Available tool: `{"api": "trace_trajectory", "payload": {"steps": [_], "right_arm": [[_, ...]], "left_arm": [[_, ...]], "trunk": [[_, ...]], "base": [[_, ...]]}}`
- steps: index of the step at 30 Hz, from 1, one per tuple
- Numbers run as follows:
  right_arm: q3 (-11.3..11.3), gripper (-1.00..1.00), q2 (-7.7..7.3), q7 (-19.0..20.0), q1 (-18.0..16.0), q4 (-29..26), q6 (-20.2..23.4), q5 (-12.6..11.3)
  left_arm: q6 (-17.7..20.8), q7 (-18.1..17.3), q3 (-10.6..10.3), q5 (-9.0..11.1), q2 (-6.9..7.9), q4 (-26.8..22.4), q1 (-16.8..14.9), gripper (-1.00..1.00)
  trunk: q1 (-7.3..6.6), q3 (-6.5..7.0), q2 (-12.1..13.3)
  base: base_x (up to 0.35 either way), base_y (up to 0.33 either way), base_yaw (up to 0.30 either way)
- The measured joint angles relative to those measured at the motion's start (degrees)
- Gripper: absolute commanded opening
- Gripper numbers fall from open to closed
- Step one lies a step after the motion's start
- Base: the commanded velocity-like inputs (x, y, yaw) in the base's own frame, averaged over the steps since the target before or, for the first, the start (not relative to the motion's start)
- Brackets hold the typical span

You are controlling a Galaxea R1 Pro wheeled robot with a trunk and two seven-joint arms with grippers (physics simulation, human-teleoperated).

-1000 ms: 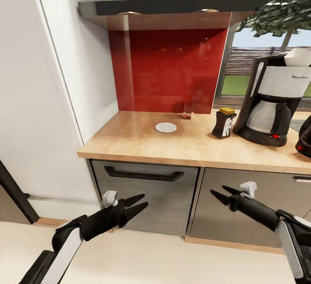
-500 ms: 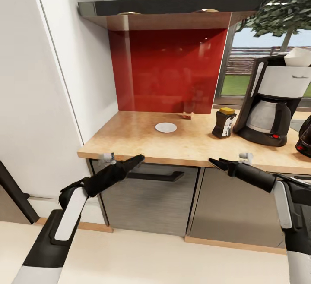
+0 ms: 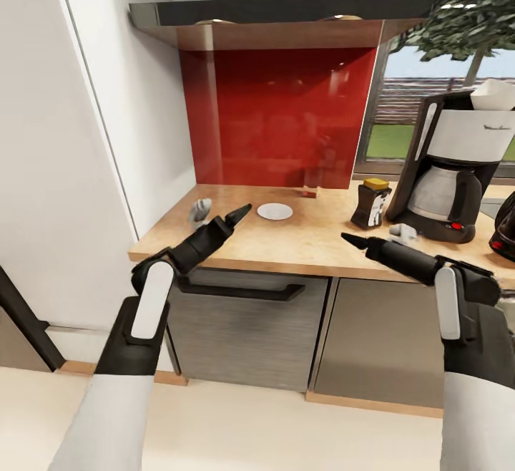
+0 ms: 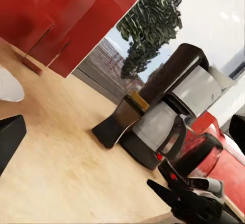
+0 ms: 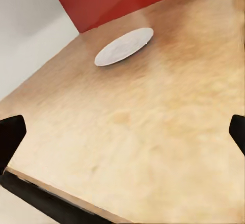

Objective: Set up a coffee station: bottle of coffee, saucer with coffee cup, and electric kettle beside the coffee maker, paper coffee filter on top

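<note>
A: Leftmost, then, what does the robot's side show?

B: Item one, the left gripper [image 3: 239, 213], raised over the front edge of the kitchen countertop [image 3: 236, 238]. Its fingers are spread wide apart and hold nothing.

A: And the saucer?

B: Item two, the saucer [image 3: 275, 211], white and bare, flat on the countertop just beyond that gripper at about 1 o'clock. The right wrist view shows it too [image 5: 124, 45], with plain wood all round it.

A: Overhead?

B: Item three, the kitchen shelf [image 3: 279, 11], a black slab at 12 o'clock above the saucer, over the red panel [image 3: 275, 117].

A: Further right?

B: Item four, the right gripper [image 3: 352, 240], fingers spread wide in its wrist view, empty. Item five, the bottle of coffee [image 3: 371, 202], yellow-lidded, upright just beside the coffee maker [image 3: 450, 170], at the machine's 9 o'clock. Item six, the paper coffee filter [image 3: 493, 95], sitting on the machine's top. Item seven, the electric kettle [image 3: 505, 229], cut off by the frame edge, at the machine's 4 o'clock.
</note>
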Motion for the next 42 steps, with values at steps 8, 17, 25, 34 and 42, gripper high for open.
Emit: {"api": "trace_trajectory", "payload": {"steps": [8,17,25,34,42], "right_arm": [[0.09,1.00,8.20,-11.36,-5.34,2.63,1.62,-0.31],[-0.03,1.00,11.72,-26.91,-7.25,3.45,1.73,-13.22],[0.03,1.00,11.86,-48.20,-7.37,3.39,1.21,-40.59],[3.31,1.00,11.95,-64.06,-7.37,3.62,-5.51,-52.30],[3.78,1.00,12.01,-64.56,-7.35,4.14,-5.60,-52.98]], "left_arm": [[-1.05,4.40,3.95,0.11,0.04,7.61,-5.18,1.00],[-1.14,15.53,5.65,-0.02,0.03,7.59,-5.98,1.00],[-1.09,18.59,5.84,6.70,0.02,7.30,-6.01,1.00],[-1.07,19.76,6.24,8.57,0.02,7.83,-6.02,1.00],[-1.07,19.76,6.34,8.61,0.02,7.93,-6.02,1.00]], "trunk": [[0.00,-0.01,0.00],[0.00,-0.01,0.00],[-0.01,-0.01,0.00],[-0.01,-0.01,0.00],[-0.01,-0.01,0.00]], "base": [[0.000,0.000,0.000],[0.000,0.000,0.000],[0.025,0.000,0.000],[0.064,0.000,0.000],[0.148,0.000,0.000]]}}
